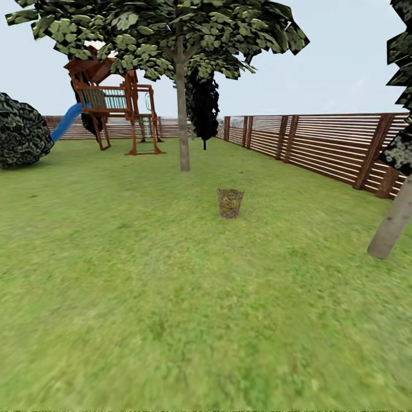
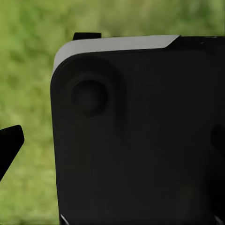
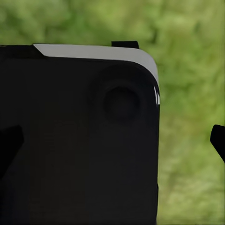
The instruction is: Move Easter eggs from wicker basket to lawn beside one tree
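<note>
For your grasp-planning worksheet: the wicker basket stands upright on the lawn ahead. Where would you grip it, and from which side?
Probably the rim, from above: the wicker basket stands upright with its open top up and tapers downward, so its sides would slip. Nothing crowds it on the lawn.

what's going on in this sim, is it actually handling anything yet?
Not yet. The head view looks across the lawn at the wicker basket, which stands alone on the grass some way ahead, with something yellowish inside; individual eggs can't be made out. A grey-trunked tree stands behind the basket, another trunk leans in at the right, and a slatted fence runs along the right side. Both wrist views show a dark robot panel over blurred grass, so nothing is being held visibly.
</note>
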{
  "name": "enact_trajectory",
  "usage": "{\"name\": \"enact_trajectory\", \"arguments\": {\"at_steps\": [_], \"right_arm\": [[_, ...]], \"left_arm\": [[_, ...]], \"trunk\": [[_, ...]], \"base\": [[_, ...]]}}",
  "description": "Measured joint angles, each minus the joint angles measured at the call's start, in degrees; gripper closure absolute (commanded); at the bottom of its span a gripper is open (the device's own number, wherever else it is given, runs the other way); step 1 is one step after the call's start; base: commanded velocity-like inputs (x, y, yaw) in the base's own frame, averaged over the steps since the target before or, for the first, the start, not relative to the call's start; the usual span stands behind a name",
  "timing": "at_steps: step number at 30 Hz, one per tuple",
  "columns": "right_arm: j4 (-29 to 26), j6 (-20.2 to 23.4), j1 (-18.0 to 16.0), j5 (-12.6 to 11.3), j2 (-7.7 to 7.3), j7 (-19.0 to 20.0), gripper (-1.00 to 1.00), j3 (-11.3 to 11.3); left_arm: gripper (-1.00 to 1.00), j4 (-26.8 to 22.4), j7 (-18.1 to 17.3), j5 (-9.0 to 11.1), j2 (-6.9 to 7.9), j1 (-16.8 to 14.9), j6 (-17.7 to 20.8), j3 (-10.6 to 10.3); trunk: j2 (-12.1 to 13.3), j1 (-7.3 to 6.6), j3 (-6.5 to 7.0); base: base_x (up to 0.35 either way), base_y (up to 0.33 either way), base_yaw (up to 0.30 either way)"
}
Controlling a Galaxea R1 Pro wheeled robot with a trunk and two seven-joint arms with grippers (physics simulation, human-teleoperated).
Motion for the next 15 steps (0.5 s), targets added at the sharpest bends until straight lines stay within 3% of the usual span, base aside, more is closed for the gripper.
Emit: {"name": "enact_trajectory", "arguments": {"at_steps": [8,15], "right_arm": [[-0.09,-0.08,0.0,0.01,-0.02,0.0,-1.0,-0.07],[-0.1,-0.22,0.01,0.0,-0.04,0.07,-1.0,-0.15]], "left_arm": [[-1.0,0.02,-0.05,-0.01,0.0,0.02,0.0,-0.06],[-1.0,0.04,-0.05,0.02,0.0,0.01,0.0,-0.06]], "trunk": [[0.0,0.0,-0.75],[0.0,0.0,-1.3]], "base": [[0.0,0.0,-0.016],[0.0,0.0,-0.189]]}}
